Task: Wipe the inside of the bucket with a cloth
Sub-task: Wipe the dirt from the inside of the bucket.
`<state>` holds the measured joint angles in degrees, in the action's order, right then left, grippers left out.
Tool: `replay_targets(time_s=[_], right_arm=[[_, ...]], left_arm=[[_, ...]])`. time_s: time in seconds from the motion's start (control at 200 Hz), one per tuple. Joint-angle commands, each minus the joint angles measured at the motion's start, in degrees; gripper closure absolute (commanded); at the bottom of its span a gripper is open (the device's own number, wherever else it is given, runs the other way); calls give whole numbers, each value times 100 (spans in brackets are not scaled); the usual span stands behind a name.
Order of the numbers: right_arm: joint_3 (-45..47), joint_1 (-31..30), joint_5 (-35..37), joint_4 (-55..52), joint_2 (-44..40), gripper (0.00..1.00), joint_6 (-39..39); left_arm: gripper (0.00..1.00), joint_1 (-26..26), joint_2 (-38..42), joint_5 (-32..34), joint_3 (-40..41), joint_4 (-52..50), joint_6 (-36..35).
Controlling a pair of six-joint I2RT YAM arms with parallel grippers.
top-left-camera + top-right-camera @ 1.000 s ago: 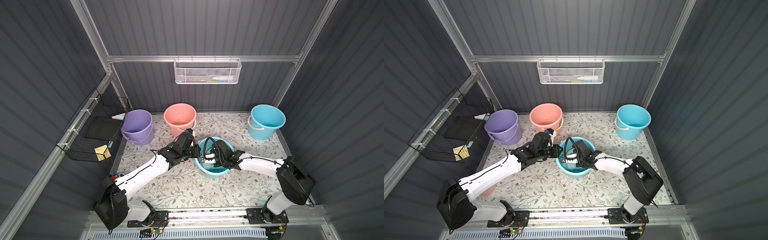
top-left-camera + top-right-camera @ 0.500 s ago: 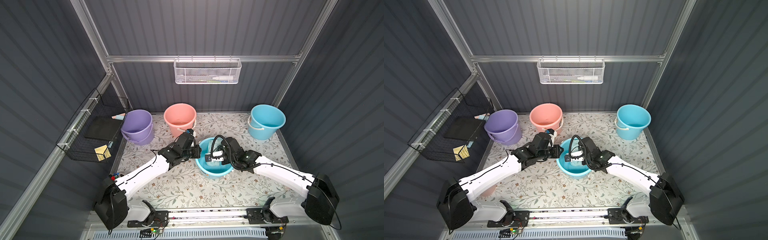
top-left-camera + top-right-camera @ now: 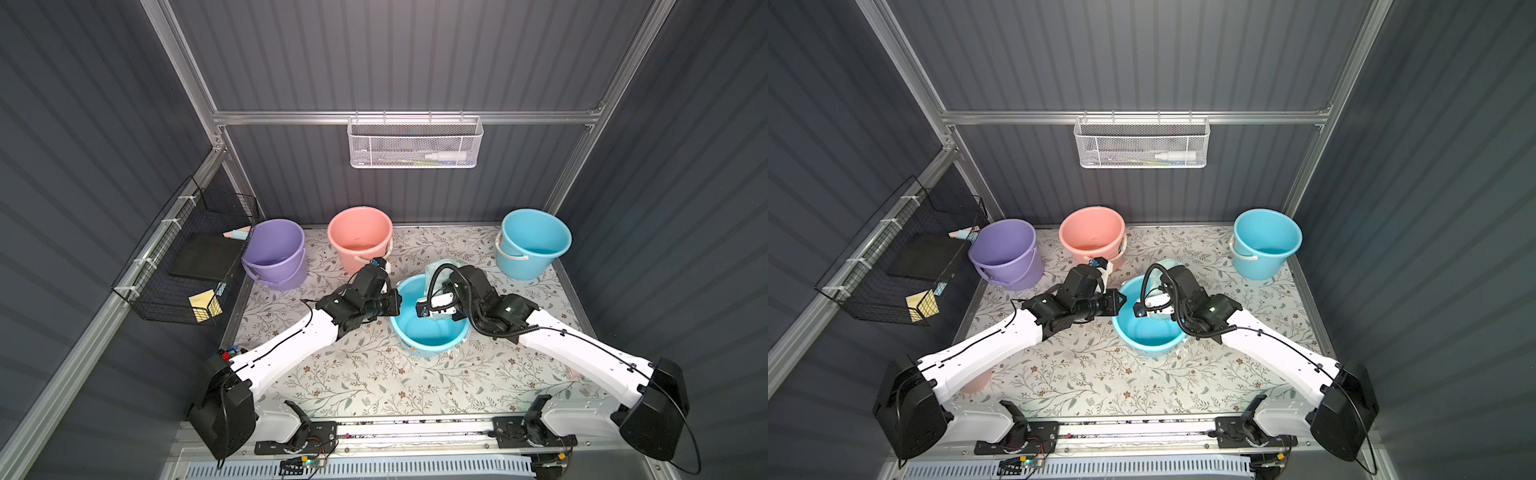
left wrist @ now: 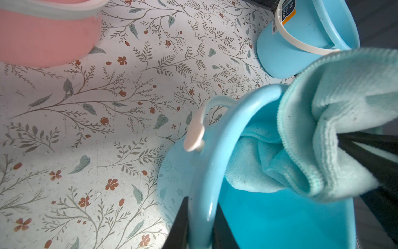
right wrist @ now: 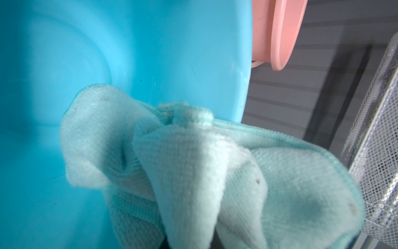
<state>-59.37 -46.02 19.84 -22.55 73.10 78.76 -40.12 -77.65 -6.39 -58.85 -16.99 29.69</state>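
The left end effector [image 4: 199, 217] is clenched on the rim of the tilted light-blue bucket [image 4: 217, 148], 1 finger inside and 1 outside, probably to steady it and open its inside to the other arm. The right end effector [image 4: 346, 141] grasps the bunched teal microfibre cloth [image 5: 193, 168] against the bucket's inner wall (part spills over the rim), so wiping looks under way. On the floral surface [image 3: 374, 374], the purple bucket [image 3: 274, 270], pink bucket [image 3: 360, 258] and upright blue bucket [image 3: 519, 266] stand at the back, well apart.

Bright, even light on the pale floral counter [image 3: 365, 386], shadows soft, dark ribbed walls [image 3: 83, 124] dim; in the right wrist view the mint terry cloth [image 5: 237, 183] blurs close up.
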Motion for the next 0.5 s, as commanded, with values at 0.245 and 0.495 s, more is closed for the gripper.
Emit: replay_targets(time_s=[0.245,0.495], right_arm=[[-348,-22,336,-811,895,100,-123],[-472,-47,93,-912,1594,100,-530]], left_arm=[[100,22,153,15,-104,87,-25],[100,26,111,20,-158,73,-40]])
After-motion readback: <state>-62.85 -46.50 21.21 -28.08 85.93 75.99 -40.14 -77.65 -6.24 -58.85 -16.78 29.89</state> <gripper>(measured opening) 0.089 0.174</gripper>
